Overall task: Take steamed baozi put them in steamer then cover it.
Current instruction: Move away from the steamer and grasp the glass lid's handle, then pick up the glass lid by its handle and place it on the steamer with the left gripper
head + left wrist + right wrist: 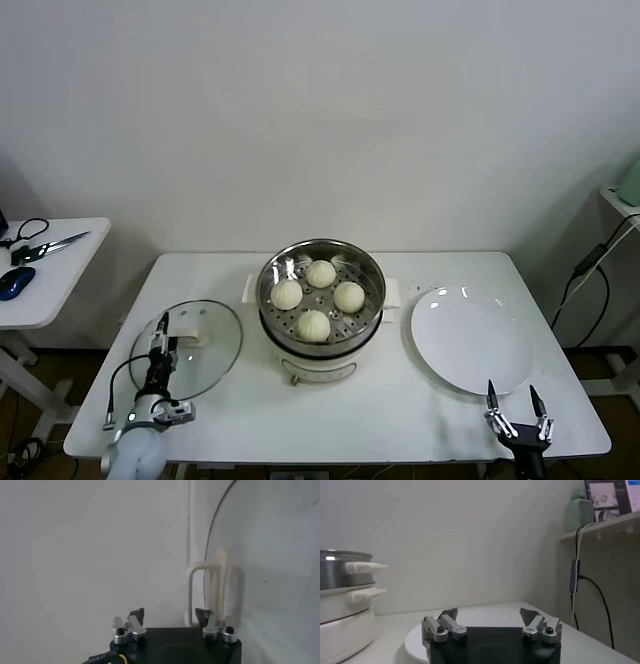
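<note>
Four baozi (319,296) sit in the steamer (320,345) mid-frame; left gripper (160,345) and right gripper (519,418), both low in frame, are open and hold nothing.

I get even, soft overhead light in the head view; the white desk (400,400) and wall read bright with only faint shadows under the steamer (320,300). Its steel rim throws small highlights, the plate (470,340) carries a few bright glints along its far rim, and the glass lid (190,350) shows a mild sheen. The left wrist view looks pale and washed, the lid handle (210,587) soft. In the right wrist view, the near right end effector (490,622) is sharp.
</note>
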### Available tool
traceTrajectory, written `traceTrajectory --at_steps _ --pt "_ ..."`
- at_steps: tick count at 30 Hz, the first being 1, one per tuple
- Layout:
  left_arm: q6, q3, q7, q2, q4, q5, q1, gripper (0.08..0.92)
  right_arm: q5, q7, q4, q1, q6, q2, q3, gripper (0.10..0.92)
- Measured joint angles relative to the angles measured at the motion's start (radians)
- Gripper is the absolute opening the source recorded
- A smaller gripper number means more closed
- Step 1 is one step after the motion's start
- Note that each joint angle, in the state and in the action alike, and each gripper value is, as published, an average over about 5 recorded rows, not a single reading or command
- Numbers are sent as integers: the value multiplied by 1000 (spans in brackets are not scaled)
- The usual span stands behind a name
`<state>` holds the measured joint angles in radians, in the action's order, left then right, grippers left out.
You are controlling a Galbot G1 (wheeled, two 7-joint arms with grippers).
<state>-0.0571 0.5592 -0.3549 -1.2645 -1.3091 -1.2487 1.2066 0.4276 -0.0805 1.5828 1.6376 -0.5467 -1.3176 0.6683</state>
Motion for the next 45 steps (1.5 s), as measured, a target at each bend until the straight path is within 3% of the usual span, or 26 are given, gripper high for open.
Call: traceTrajectory --at_steps 13,19,31,40,45 --pt "1 0 -16 -25 31 -26 -13 264 -1 2 1 -5 -5 -3 1 823" --pt "13 5 -30 -34 35 -17 -22 144 -5 4 1 -8 -6 -6 -1 823" --pt "13 11 24 32 -94 82 -1 138 -20 31 -2 -16 1 -6 4 823" --pt "-94 5 190 175 -298 213 1 138 -65 77 -7 -29 29 -10 7 823" --pt "-197 -21 287 220 -423 255 -12 138 -85 83 4 -31 43 -8 1 823"
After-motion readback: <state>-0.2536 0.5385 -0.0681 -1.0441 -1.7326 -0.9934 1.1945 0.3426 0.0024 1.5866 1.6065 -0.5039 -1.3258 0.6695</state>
